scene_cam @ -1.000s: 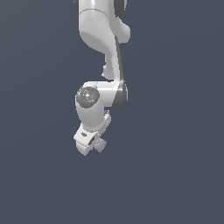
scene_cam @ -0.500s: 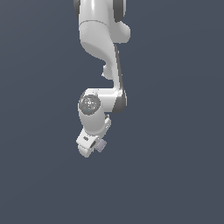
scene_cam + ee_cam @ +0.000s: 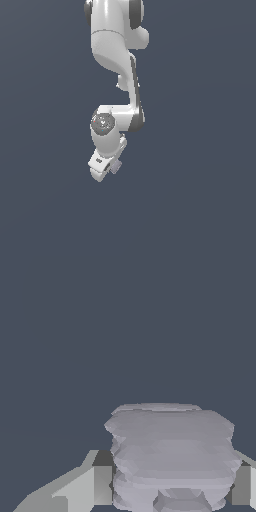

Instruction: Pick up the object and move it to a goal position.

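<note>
The object (image 3: 170, 453) is a pale grey-lilac, mottled block that fills the space between my two fingers in the wrist view. One grey finger (image 3: 100, 483) presses on one side of it and the other finger (image 3: 245, 486) on the opposite side. My gripper (image 3: 172, 491) is shut on the object. In the exterior view the white gripper (image 3: 110, 169) hangs below the arm's wrist joint (image 3: 103, 122), and the object (image 3: 116, 166) shows as a tiny lilac lump at the gripper's side. No marker for the goal position shows in either view.
The white arm (image 3: 117, 55) comes down from the top of the exterior view. Around it lies only a plain dark blue-grey background, with no other objects or edges showing.
The wrist and gripper have drifted slightly downward in the exterior view over the last second, with the object staying in place. The grip itself looks new.
</note>
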Tool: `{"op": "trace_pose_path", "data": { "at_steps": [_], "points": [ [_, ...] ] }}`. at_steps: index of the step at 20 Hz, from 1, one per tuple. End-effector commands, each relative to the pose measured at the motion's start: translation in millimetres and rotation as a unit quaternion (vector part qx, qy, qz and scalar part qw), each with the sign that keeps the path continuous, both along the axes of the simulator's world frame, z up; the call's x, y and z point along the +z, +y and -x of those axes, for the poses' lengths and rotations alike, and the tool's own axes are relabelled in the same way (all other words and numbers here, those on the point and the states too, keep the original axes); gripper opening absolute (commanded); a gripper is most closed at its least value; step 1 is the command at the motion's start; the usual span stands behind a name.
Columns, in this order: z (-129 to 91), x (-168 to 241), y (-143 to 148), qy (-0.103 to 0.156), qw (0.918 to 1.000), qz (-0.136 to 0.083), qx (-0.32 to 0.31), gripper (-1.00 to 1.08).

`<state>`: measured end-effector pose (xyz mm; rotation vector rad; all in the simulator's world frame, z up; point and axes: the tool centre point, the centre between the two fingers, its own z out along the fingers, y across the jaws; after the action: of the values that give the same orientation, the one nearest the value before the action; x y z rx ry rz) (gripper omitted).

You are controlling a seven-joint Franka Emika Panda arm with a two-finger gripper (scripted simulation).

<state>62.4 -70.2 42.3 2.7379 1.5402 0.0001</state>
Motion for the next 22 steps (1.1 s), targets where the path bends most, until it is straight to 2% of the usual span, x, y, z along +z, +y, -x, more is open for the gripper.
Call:
{"op": "trace_pose_path", "data": {
  "at_steps": [1,13,22],
  "points": [
    [0,0,0,0.0,1.0,0.0,0.0,-1.0],
    [3,2,2,0.0,1.0,0.0,0.0,-1.0],
    [24,21,12,0.0,1.0,0.0,0.0,-1.0]
  ]
}}
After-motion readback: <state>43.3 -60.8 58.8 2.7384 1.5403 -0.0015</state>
